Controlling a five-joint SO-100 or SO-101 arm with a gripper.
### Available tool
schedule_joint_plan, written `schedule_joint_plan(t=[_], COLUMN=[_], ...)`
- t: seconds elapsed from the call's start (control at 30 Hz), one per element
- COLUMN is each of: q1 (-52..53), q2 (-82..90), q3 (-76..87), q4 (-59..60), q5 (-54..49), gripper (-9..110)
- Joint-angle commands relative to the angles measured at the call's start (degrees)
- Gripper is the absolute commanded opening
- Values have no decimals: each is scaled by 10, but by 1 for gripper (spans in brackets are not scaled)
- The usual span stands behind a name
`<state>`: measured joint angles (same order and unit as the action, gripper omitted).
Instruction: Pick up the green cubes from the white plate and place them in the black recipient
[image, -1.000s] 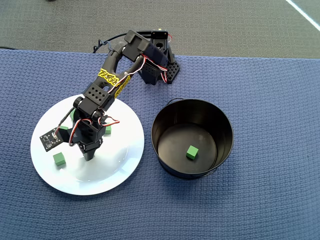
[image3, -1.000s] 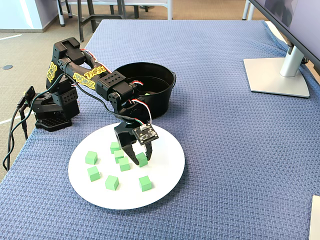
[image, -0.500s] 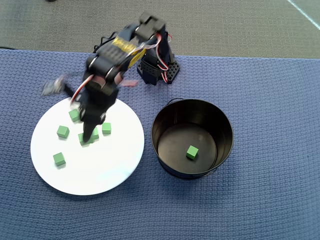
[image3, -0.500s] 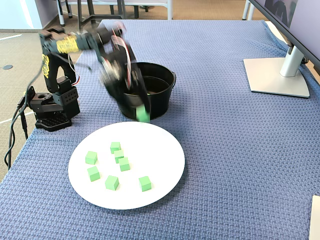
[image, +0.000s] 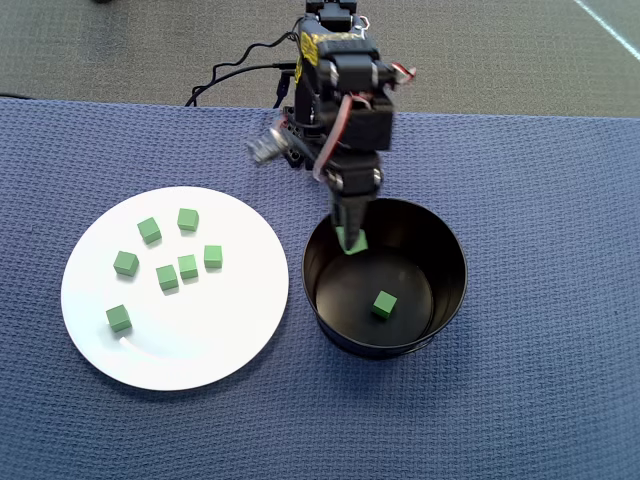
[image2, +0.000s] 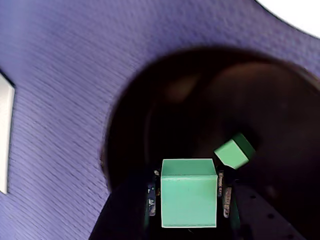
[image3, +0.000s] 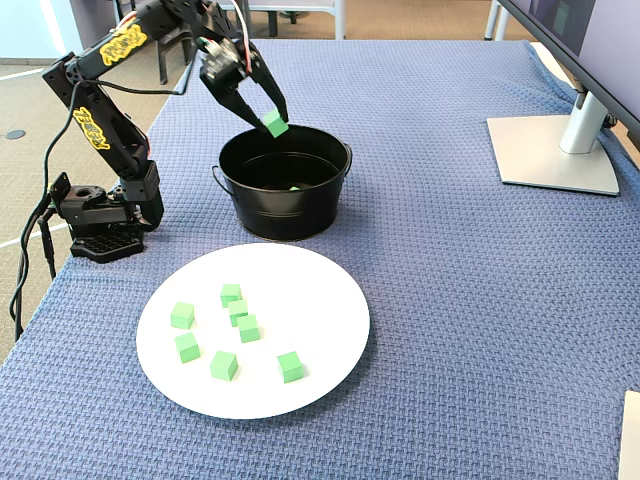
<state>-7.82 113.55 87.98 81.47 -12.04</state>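
Note:
My gripper (image: 352, 238) hangs over the near-arm rim of the black recipient (image: 385, 346), shut on one green cube (image: 352, 241). The wrist view shows that cube (image2: 189, 199) squeezed between both jaws, above the dark inside of the recipient (image2: 165, 115). One green cube (image: 383, 304) lies on the recipient's floor, and it also shows in the wrist view (image2: 234, 150). In the fixed view the gripper (image3: 274, 124) holds its cube above the recipient (image3: 285, 212). Several green cubes (image: 187, 266) rest on the white plate (image: 220, 335), left of the recipient.
The arm's base (image3: 100, 222) with its cables (image3: 30, 262) stands at the blue cloth's left edge in the fixed view. A monitor stand (image3: 560, 150) sits far right. The plate (image3: 320, 315) lies in front of the recipient there.
The gripper closed on a cube on the plate, lifted it and swung right in the overhead view. It now hangs over the recipient. One cube fewer lies on the plate.

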Motion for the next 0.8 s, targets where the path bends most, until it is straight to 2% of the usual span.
schedule_joint_plan(t=[0.0, 0.07, 0.17, 0.23, 0.33, 0.47, 0.57, 0.67, 0.77], q1=[-32, -38, -47, -47, -39, 23, 112, 197, 285], q2=[-13, -26, -27, -20, -6, 28, 23, -21, -84], q3=[47, 59, 62, 54, 32, -10, -44, -59, -54], q4=[-47, -59, -55, -48, -32, -26, -21, -31, -117], q5=[18, 9, -8, -17, -24, -57, -144, -292, -409], gripper=[0, 3, 36, 38, 34, 9, 7, 9, 8])
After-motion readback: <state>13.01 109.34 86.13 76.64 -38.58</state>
